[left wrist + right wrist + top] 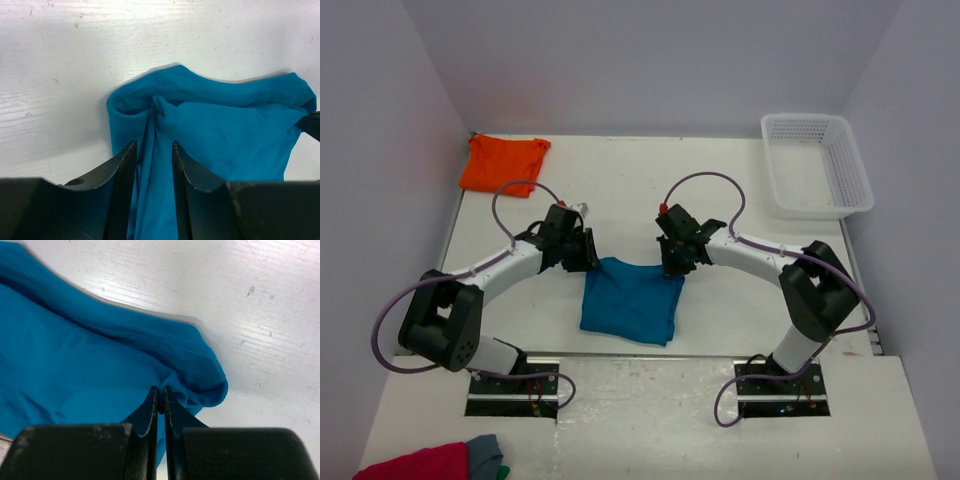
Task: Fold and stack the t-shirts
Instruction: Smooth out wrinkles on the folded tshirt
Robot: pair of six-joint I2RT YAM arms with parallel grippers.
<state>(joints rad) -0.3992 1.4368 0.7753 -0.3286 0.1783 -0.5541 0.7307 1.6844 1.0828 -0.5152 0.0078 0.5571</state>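
White basket (820,207) far right, left hand (584,256) part open over teal t-shirt, right hand (672,266) pinching teal t-shirt (630,302)

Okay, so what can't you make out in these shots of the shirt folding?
Top view: fingertips of left gripper and right gripper, hidden under their own wrists.
Top view: crimson cloth and grey cloth, cut by the bottom edge.
Left wrist view: teal t-shirt's lower part, behind that gripper's body.
Top view: orange t-shirt's folds, too small.

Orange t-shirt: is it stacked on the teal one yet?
No, the orange t-shirt lies at the far left of the table, apart from the teal t-shirt in the middle.
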